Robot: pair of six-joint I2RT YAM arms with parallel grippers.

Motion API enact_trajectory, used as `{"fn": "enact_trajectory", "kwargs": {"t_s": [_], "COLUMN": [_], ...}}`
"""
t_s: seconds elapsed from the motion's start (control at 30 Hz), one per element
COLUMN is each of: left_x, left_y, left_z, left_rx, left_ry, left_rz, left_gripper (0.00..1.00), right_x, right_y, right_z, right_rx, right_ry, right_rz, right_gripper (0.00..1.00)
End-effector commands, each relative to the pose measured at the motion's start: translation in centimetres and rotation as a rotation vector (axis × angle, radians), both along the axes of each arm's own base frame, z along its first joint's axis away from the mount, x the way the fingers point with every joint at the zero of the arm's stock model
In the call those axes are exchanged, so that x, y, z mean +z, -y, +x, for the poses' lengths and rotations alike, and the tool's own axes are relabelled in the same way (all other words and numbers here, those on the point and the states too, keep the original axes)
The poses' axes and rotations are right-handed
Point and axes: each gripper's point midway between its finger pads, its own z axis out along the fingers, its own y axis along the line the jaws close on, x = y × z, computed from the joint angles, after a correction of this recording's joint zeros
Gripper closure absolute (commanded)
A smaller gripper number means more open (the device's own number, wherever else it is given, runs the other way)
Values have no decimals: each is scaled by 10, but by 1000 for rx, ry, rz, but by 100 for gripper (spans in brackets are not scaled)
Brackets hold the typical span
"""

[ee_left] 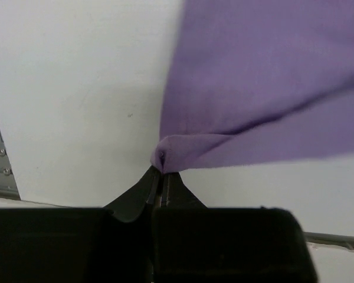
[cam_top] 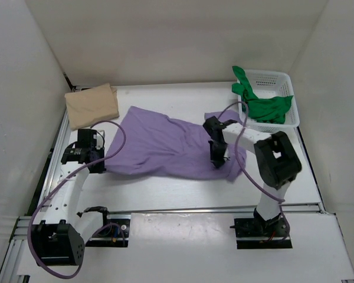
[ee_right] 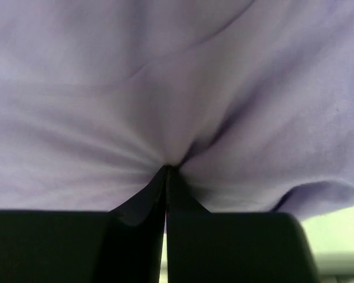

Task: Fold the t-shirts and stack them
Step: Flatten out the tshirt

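A light purple t-shirt (cam_top: pixel 159 147) lies spread and creased across the middle of the table. My left gripper (cam_top: pixel 101 166) is shut on its near left corner, a bunched tip of purple cloth (ee_left: pixel 165 154) pinched between the fingertips. My right gripper (cam_top: pixel 217 160) is shut on a pinch of the same shirt (ee_right: pixel 177 118) near its right end, and folds radiate from the tips (ee_right: pixel 167 169). A folded tan t-shirt (cam_top: pixel 92 105) rests at the back left. The bright green t-shirt (cam_top: pixel 265 106) hangs half out of the basket at the back right.
A white mesh basket (cam_top: pixel 280 82) stands in the back right corner against the white wall. White walls enclose the table on three sides. A metal rail (cam_top: pixel 194 210) runs along the near edge by the arm bases.
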Motion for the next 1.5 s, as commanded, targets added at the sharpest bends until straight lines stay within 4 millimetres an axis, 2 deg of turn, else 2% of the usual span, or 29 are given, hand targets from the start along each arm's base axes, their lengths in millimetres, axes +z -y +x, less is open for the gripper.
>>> {"fn": "enact_trajectory", "kwargs": {"t_s": [0.0,0.07,0.1,0.13,0.17,0.2,0.27,0.3,0.33,0.37,0.4,0.43,0.47,0.57,0.63,0.67,0.8,0.87,0.93,0.97,1.0,1.07,1.1,1.17,1.27,1.3,1.4,1.43,1.47], "left_x": [-1,-1,-1,-1,-1,-3,-5,-4,-4,-4,-4,-4,-4,-7,-5,-5,-8,-8,-8,-8,-10,-10,-10,-10,-11,-11,-7,9,19], "left_y": [-8,-10,-10,-10,-8,-8,-8,-8,-8,-8,-8,-8,-8,-7,-7,-7,-8,-8,-8,-7,-7,-7,-7,-7,-7,-7,-8,-10,-11], "left_z": [-16,-16,-16,-16,-16,-16,-16,-14,-14,-14,-14,-14,-14,-14,-14,-14,-16,-16,-16,-16,-16,-16,-16,-16,-14,-12,9,26,40], "left_rx": [32,42,42,42,37,37,37,37,37,37,37,37,37,33,33,33,42,42,42,38,38,38,38,38,38,38,38,42,42], "left_ry": [-13,-13,-13,-13,-13,-25,-36,-27,-27,-27,-27,-27,-27,-26,-17,-17,-26,-26,-26,-26,-35,-35,-35,-35,-34,-43,-17,33,62], "left_rz": [22,22,22,22,12,12,12,12,12,12,12,12,12,4,4,4,4,4,4,-5,-5,-5,-5,-5,-5,-5,-4,5,6], "left_gripper": [90,90,90,90,90,90,90,90,90,90,90,90,90,90,90,90,90,90,90,90,90,90,90,90,90,90,90,90,90], "right_x": [-2,5,16,23,45,58,77,93,98,94,105,103,90,75,66,53,40,34,29,29,26,23,24,30,43,48,100,117,172], "right_y": [37,31,26,21,9,7,6,-3,-3,0,-4,-2,0,-9,-16,-17,-28,-29,-31,-31,-30,-27,-25,-19,-13,-11,-19,-23,-33], "right_z": [-63,-62,-52,-42,-15,3,30,53,64,76,94,101,110,134,138,136,144,142,140,140,137,137,136,140,144,151,177,188,212], "right_rx": [-38,-20,-6,7,34,39,45,33,32,9,-2,-4,-19,-32,-25,-15,-7,-4,-2,-2,-3,-5,-7,-14,-4,-9,6,18,35], "right_ry": [-136,-112,-70,-41,46,114,173,224,243,239,277,273,249,219,194,163,160,151,147,147,137,140,144,173,211,236,348,391,522], "right_rz": [-59,-14,10,26,58,47,42,68,74,68,86,79,66,105,127,121,161,173,183,183,179,167,159,127,100,87,114,127,174], "right_gripper": [100,97,81,73,63,47,43,41,41,40,40,40,40,40,40,39,39,39,44,49,61,76,91,99,99,99,99,99,99]}}
